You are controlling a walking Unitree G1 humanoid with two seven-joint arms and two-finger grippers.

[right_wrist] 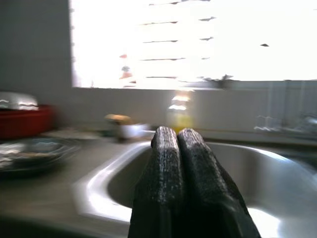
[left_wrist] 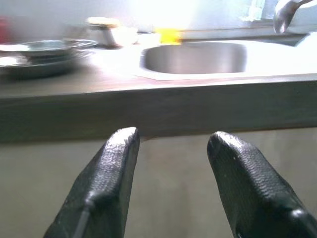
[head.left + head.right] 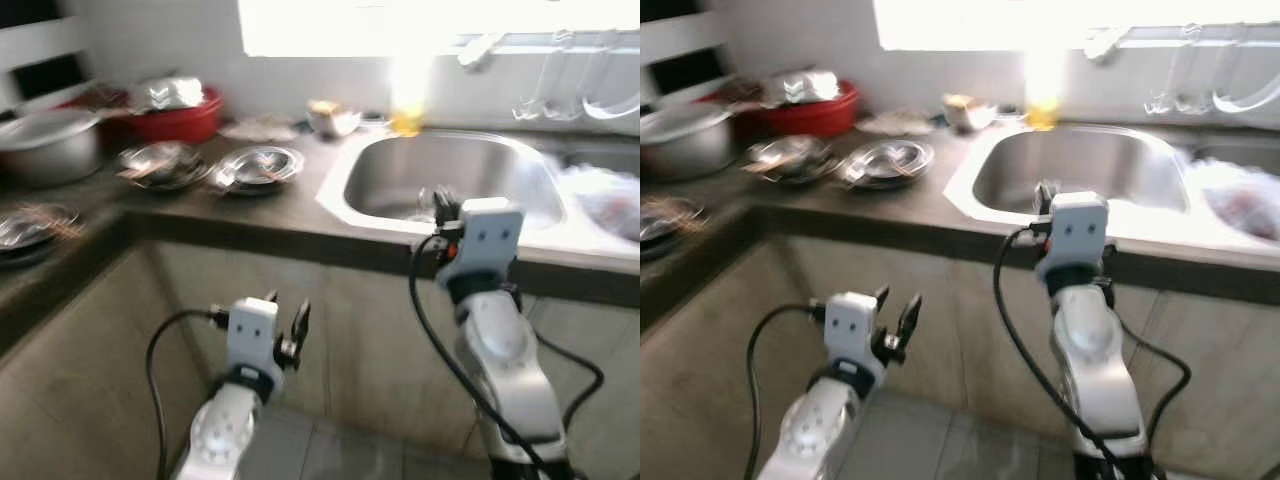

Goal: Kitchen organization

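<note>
Best to carry the right claw (image 3: 441,203), fingers pressed together and empty, off the steel sink (image 3: 450,180) rim toward the stacked steel plates (image 3: 255,167) well off to its left, left claw (image 3: 287,322) spread, empty, below the counter (image 3: 250,215) edge.

Bright window (image 1: 198,39), perhaps louvred, above tiled wall (image 3: 150,40)
</note>
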